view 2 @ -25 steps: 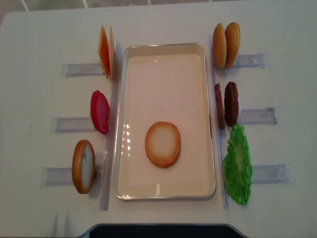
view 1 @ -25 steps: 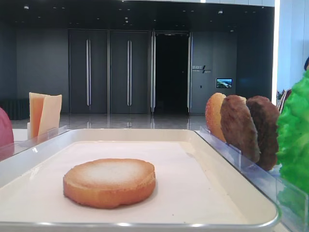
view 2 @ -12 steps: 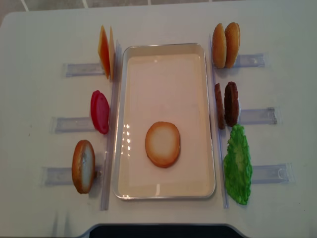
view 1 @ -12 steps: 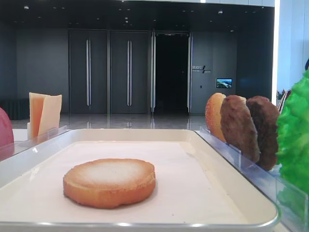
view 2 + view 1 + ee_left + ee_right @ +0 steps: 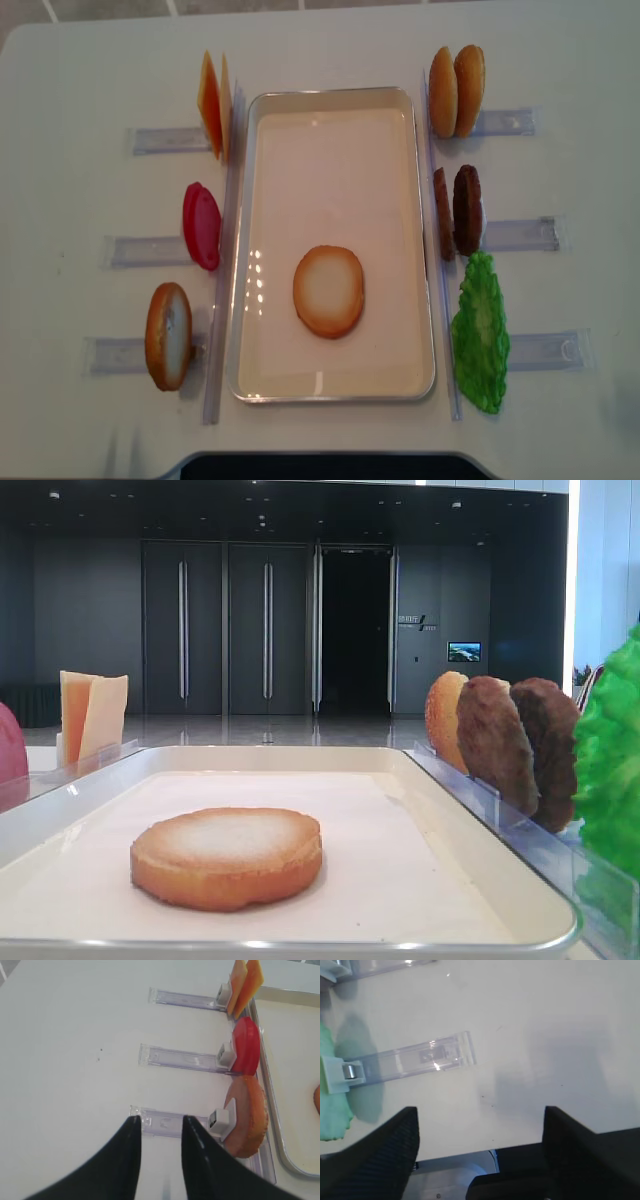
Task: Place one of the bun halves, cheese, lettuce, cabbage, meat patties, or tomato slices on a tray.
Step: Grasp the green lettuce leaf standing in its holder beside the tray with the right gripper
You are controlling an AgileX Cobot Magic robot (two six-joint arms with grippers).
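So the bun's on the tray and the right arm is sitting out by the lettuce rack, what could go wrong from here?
The lettuce stands thin and floppy in its clear rack; the open right gripper could pinch only the ruffled edge, or nudge the rack. The meat patties stand close beside the lettuce, so a wide approach might knock them. The bun half lies toward the tray's near end; a careless drop may land off it.

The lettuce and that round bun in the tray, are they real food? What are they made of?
Probably not real. The lettuce looks like thin moulded plastic: very bright, even green with a stiff ruffled edge, standing upright in a clear rack. The bun half looks like foam or soft plastic, matte, with a neat smooth edge and an evenly pale top. The tray looks like glossy white plastic or enamel; its rim shines.
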